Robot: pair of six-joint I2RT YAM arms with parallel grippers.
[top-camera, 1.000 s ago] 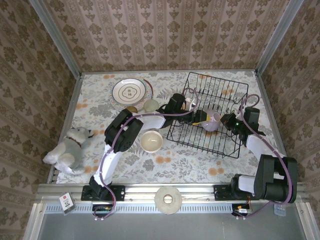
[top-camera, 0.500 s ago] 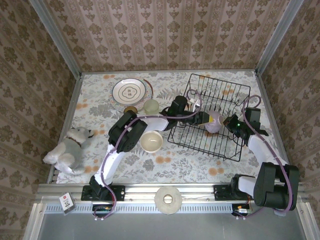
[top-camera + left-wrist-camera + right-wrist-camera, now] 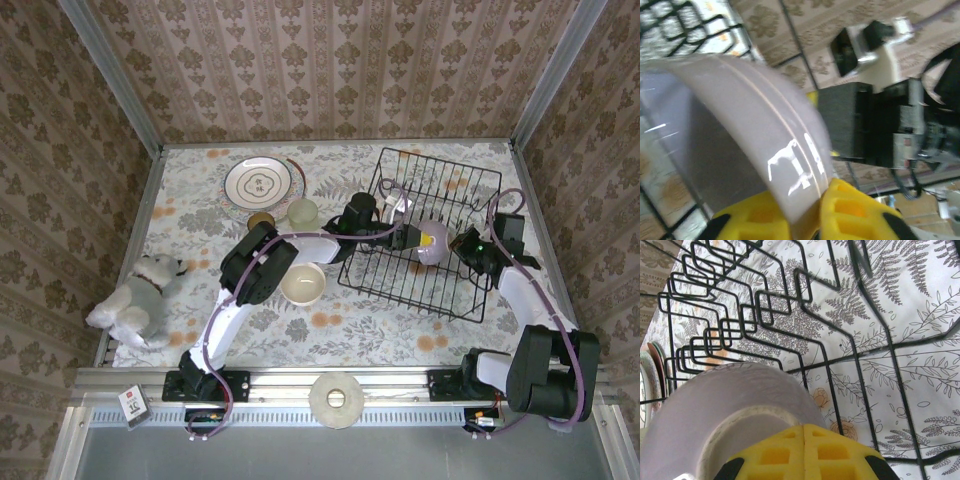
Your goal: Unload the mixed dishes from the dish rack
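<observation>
The left gripper (image 3: 807, 220) has just closed and now pinches the rim of the lilac bowl (image 3: 432, 243). The right gripper (image 3: 804, 442) clamps it too, above the dish rack (image 3: 400, 280). This looks like a handover, so the right one should probably release next.

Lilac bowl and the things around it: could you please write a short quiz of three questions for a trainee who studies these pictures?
1. True or false: the lilac bowl stands beside the plush dog.
2. The cream bowl is: A. on the table, left of the dish rack; B. inside the dish rack; C. stacked on the plates.
3. What does the left gripper clamp?

Key: 1 false; 2 A; 3 the rim of the lilac bowl.
</observation>
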